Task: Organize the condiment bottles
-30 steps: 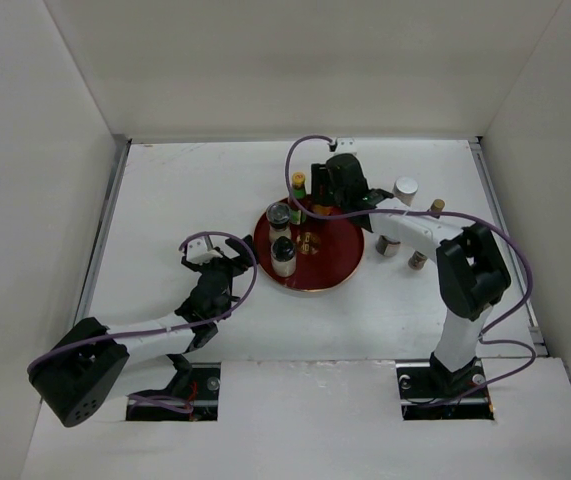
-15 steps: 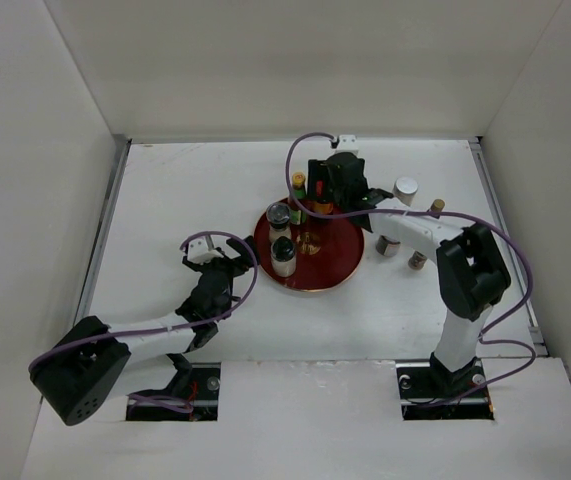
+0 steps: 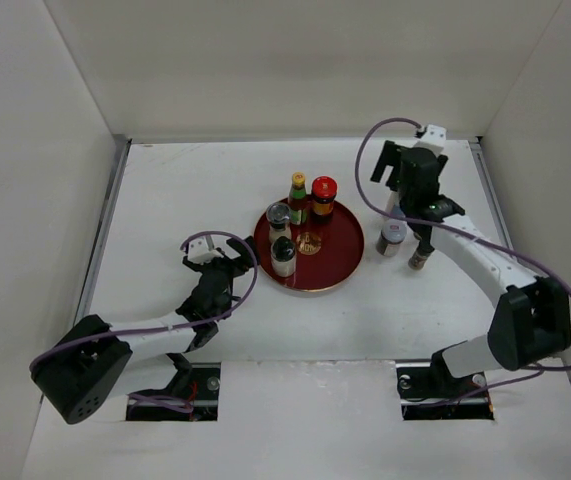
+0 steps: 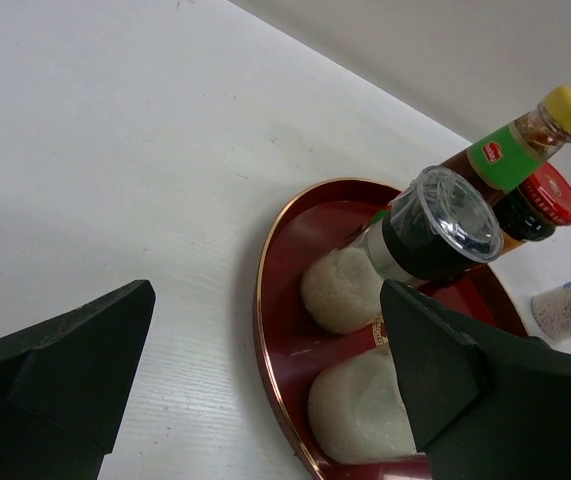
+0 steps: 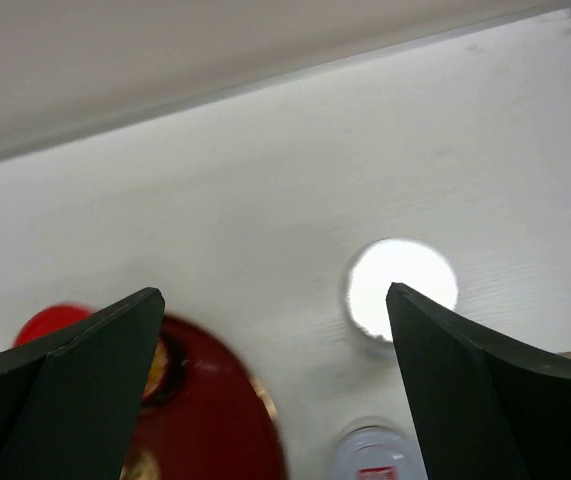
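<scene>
Tabletop point(image 3: 165, 200) white, perhaps faintly grained, white walls point(image 3: 285, 70) around, bottles point(image 3: 298, 197) on red tray point(image 3: 343, 252)

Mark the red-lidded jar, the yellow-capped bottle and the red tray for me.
red-lidded jar point(image 3: 323, 199), top external view, dark body below lid
yellow-capped bottle point(image 3: 297, 200), top external view, green label
red tray point(image 3: 341, 252), top external view, bare right part

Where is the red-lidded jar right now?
In the top view, the red-lidded jar stands at the tray's far edge, just right of the yellow-capped bottle.
</scene>
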Motion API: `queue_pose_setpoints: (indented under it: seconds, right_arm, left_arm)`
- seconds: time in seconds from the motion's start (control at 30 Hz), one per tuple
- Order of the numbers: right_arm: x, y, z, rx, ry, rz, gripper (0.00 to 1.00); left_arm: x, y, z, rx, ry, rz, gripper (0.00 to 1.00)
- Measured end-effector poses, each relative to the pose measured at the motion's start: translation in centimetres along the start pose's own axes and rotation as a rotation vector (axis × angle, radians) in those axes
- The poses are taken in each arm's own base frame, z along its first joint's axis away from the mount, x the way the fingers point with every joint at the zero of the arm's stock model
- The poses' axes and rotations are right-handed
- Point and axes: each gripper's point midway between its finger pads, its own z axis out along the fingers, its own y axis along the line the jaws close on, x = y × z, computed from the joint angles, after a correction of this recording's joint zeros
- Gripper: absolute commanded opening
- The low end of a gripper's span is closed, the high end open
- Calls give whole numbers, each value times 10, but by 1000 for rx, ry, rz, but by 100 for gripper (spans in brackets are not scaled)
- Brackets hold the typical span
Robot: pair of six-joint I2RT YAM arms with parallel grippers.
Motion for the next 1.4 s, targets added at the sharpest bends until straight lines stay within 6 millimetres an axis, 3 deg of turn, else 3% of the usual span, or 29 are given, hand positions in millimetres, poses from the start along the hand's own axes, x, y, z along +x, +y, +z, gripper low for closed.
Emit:
queue_pose_setpoints:
  seconds: [0.07,0.17,0.47,0.53,0.63,0.67,0.87,1.0,1.17,1.27,1.4]
  right_arm:
    - [-9,-28,6,76,-22,6,100]
    - [-2,-52,17,146,-3,-9,100]
    - [58,-61,45,160,153,-69,99]
    - [64,-61,48,163,169,-75,91]
    - [69,-63,52,168,181,-80,65]
    - [69,-62,53,167,181,-82,62]
    - [61,-60,48,159,143,-94,58]
    - [38,-32,18,74,66,-120,57]
    - [16,43,-29,-132,-30,-107,58]
    - [31,83,-50,-245,-17,-116,58]
    - [65,112,-63,-326,52,-148,59]
  left_arm:
    - [2,1,0,-1,5,4,100]
    - [2,0,0,2,7,4,100]
    - [9,1,0,6,27,17,100]
    - [9,0,0,8,29,17,100]
    - [9,0,0,7,30,18,100]
    - [9,0,0,8,30,18,100]
    - [11,1,0,7,33,20,100]
    - [11,1,0,8,34,20,100]
    - [11,0,0,11,36,17,100]
    - [11,-1,0,14,39,14,100]
    - [12,-1,0,17,40,12,100]
